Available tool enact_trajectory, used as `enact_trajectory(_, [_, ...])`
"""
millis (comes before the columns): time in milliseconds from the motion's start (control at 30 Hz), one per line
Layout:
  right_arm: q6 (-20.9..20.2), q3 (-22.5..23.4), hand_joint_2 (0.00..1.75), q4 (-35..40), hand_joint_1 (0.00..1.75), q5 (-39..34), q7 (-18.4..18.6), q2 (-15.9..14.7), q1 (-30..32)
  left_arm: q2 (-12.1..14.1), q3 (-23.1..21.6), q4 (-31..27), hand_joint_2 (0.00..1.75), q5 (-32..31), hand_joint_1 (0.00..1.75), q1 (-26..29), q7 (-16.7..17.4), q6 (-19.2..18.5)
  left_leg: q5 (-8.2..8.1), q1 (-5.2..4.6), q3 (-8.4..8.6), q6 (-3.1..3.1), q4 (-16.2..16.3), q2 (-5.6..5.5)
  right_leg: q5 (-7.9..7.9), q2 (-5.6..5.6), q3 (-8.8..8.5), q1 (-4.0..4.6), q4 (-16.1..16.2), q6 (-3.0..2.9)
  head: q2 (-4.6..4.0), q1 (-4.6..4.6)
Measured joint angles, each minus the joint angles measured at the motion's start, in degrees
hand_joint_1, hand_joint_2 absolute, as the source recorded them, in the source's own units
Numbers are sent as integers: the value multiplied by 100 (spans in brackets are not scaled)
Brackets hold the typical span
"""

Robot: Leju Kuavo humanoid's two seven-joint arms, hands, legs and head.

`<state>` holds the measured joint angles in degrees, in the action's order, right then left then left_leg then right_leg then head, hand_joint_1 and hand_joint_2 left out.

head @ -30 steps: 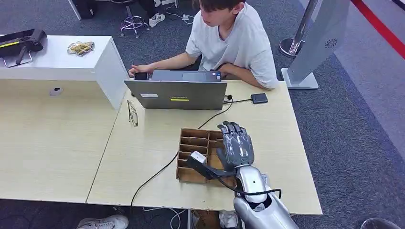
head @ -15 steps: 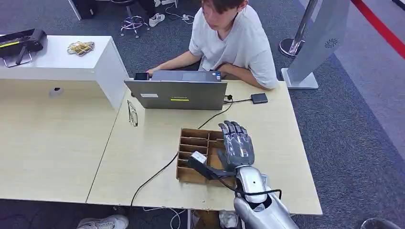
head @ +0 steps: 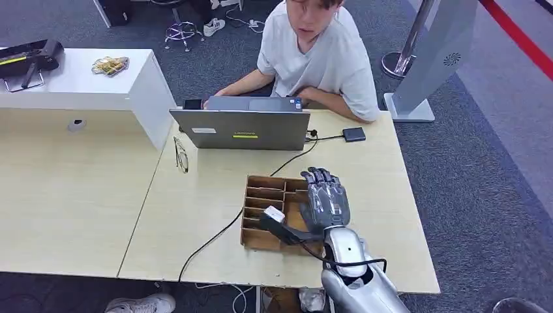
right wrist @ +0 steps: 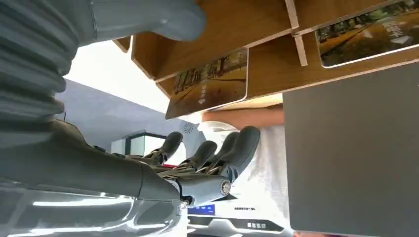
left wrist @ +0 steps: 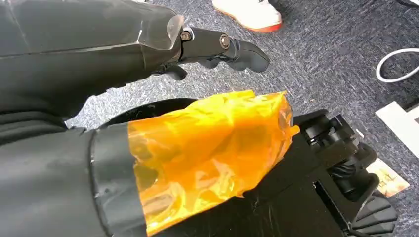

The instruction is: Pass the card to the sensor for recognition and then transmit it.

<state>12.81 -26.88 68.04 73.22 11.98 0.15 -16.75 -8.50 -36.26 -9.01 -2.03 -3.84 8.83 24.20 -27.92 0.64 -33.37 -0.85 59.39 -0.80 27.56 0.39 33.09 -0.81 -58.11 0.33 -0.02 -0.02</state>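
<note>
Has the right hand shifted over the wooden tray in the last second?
Yes, slightly: the right hand has edged toward the tray's right side and a touch nearer the robot, judged against the laptop, which stays put.

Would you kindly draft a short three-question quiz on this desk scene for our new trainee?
1. True or false: the right hand is already holding a card.
2. The wooden tray sits: A) behind the laptop; B) in front of the laptop, nearer the robot; C) on the white cabinet.
3. What lies on the table just left of the laptop?

Key: 1 false; 2 B; 3 a pair of glasses.
</note>
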Motion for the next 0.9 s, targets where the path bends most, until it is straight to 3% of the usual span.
enact_trajectory(67, [0, 9, 175, 2, 75, 0, -2, -7, 4, 0, 0, 0, 0, 0, 0, 0, 0, 0, 0, 0, 0, 0, 0, 0, 0, 0, 0, 0, 0, 0, 0, 0])
enact_trajectory(100, [0, 15, 175, 2, 75, 0, -2, -7, 5, 0, 0, 0, 0, 0, 0, 0, 0, 2, 0, 0, 0, 0, 0, 0, 0, 0, 0, 0, 0, 0, 0, 0])
enact_trajectory(133, [0, 26, 175, 2, 126, 0, -2, -9, 7, 0, 0, 0, 0, 0, 0, 0, 0, 7, 0, 0, 0, 0, 0, 0, 0, 0, 0, 0, 0, 0, 0, 0])
enact_trajectory(200, [0, 42, 175, 2, 126, 0, -2, -11, 8, 0, 0, 0, 0, 2, 0, 1, 0, 15, 0, 0, 0, 0, 0, 0, 0, 0, 0, 0, 0, 0, 0, 0])
enact_trajectory(333, [18, 74, 175, 20, 143, 0, -2, -11, 2, 0, 0, 0, 0, 7, 0, 1, 0, 18, 0, 0, 0, 0, 0, 0, 0, 0, 0, 0, 0, 0, 0, 0])
enact_trajectory(900, [57, 122, 175, 79, 147, -2, -15, -17, 7, 0, 0, 0, 0, 13, 0, 2, 0, 24, 0, 0, 0, 0, 0, 0, 0, 0, 0, 0, 0, 0, 0, 0])
